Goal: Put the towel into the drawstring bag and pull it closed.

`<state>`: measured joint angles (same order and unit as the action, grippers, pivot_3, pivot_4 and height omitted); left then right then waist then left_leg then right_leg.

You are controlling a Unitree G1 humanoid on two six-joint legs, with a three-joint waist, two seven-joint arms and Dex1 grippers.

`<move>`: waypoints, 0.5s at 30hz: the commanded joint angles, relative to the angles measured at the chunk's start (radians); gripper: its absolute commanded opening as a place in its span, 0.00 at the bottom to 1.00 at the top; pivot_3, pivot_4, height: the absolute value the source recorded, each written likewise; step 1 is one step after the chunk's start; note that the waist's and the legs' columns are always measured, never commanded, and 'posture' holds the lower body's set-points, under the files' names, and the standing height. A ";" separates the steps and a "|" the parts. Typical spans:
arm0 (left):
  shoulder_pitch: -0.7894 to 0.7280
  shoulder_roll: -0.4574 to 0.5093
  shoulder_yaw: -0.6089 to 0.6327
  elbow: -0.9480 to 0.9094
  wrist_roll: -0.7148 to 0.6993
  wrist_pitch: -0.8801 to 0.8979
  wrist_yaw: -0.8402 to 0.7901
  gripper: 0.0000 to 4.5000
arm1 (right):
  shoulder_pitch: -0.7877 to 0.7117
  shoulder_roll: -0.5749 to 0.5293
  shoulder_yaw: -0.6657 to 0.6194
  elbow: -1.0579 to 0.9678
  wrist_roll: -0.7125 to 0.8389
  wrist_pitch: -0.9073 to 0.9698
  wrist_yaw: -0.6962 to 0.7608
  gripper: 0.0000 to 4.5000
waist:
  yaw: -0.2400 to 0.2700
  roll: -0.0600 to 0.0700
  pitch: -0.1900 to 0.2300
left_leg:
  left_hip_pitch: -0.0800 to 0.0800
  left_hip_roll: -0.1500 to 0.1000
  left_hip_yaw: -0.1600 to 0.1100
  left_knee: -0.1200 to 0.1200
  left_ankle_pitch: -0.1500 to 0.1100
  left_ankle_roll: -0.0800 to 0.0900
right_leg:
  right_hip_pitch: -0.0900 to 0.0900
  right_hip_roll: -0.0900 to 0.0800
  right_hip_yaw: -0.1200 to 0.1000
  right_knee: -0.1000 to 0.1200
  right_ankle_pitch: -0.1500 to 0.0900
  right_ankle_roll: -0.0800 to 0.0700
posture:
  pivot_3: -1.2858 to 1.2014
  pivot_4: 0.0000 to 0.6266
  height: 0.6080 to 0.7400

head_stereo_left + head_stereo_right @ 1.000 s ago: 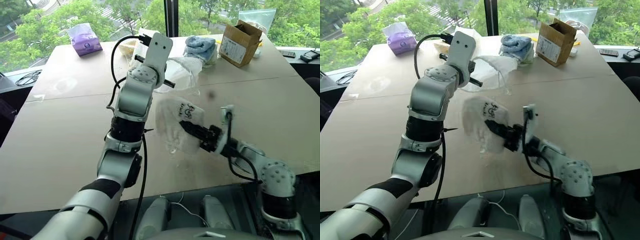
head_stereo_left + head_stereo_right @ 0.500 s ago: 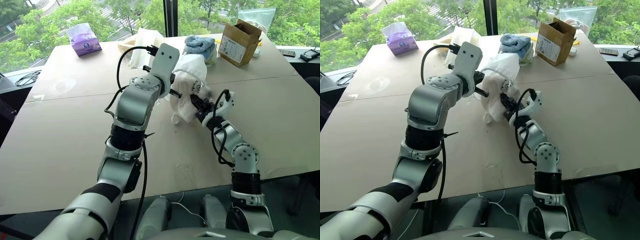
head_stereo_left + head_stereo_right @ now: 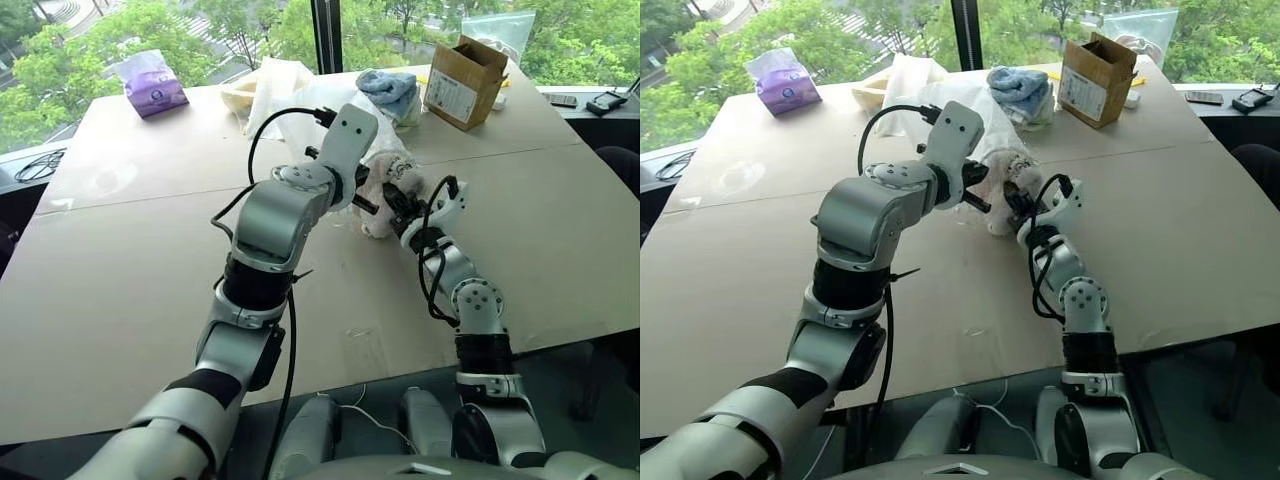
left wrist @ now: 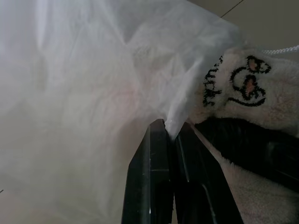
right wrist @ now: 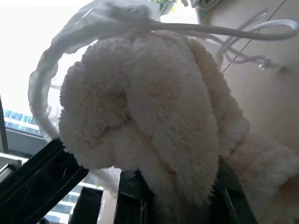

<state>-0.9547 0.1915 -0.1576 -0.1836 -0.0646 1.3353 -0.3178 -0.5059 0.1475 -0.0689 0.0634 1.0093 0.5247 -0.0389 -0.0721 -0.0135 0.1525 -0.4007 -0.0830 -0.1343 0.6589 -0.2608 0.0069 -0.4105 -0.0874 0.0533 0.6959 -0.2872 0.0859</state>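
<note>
Towel (image 5: pixel 154 121) half-veiled by drawstring bag (image 4: pixel 84 84)

Purple tissue pack (image 3: pixel 149 83) at far left, open cardboard box (image 3: pixel 462 82), blue towels (image 3: pixel 389 88), tan table (image 3: pixel 130 250)

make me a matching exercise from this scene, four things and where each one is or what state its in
Things:
1. towel
2. drawstring bag
3. cardboard box
4. purple tissue pack

States:
A. far left part of the table
B. pinched by the left gripper
C. far right part of the table, flaps open
D. held by the right gripper

Pairs: 1-D, 2-B, 3-C, 4-A
</note>
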 commanded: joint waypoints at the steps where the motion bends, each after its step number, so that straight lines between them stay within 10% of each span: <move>1: -0.011 0.019 0.007 -0.041 -0.030 0.014 -0.018 0.00 | -0.034 0.024 0.054 -0.050 -0.020 0.040 0.079 0.01 | 0.002 0.000 0.000 | 0.000 0.000 0.000 0.000 0.000 0.000 | 0.000 0.000 0.000 0.000 0.000 0.000 | 0.52 0.24 1.00; 15: 0.006 0.021 0.060 -0.101 -0.145 0.109 -0.035 0.00 | -0.107 0.085 -0.050 0.061 0.054 -0.033 0.082 0.01 | 0.002 0.001 0.000 | 0.001 0.001 0.001 -0.002 0.000 0.000 | -0.001 0.000 0.001 0.000 0.000 0.000 | 0.52 0.24 1.00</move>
<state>-0.9374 0.2172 -0.1295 -0.2376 -0.1940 1.4345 -0.3580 -0.5364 0.1470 -0.1775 0.1729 1.0600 0.4609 -0.0078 -0.0699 -0.0129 0.1525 -0.4005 -0.0827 -0.1331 0.6572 -0.2605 0.0066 -0.4120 -0.0875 0.0547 0.6959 -0.2872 0.0859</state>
